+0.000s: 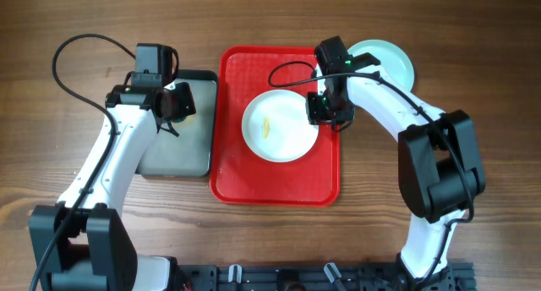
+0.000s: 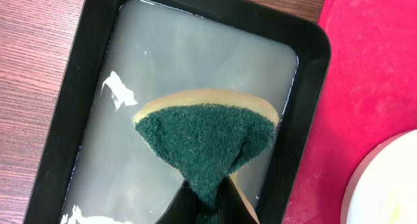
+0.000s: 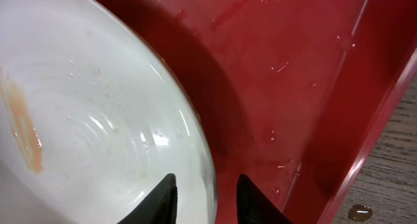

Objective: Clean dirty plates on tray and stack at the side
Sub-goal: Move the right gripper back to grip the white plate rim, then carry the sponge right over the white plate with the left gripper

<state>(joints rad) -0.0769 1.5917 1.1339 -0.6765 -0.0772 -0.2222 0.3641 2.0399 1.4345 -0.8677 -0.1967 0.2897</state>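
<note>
A white plate (image 1: 279,126) with an orange smear (image 3: 23,129) lies in the red tray (image 1: 237,172). My right gripper (image 1: 325,113) is open, its two fingers (image 3: 207,191) either side of the plate's right rim (image 3: 189,120). A pale aqua plate (image 1: 393,58) lies on the table beyond the tray's far right corner; I cannot tell whether a second lies under it. My left gripper (image 2: 208,208) is shut on a green-and-tan sponge (image 2: 202,139) held over the water in the dark grey tray (image 2: 313,74). The white plate's edge also shows in the left wrist view (image 2: 391,185).
The dark grey tray (image 1: 199,160) holding cloudy water sits directly left of the red tray, their rims close together. The red tray's raised rim (image 3: 365,139) runs just right of my right gripper, with wood table (image 3: 397,165) beyond it.
</note>
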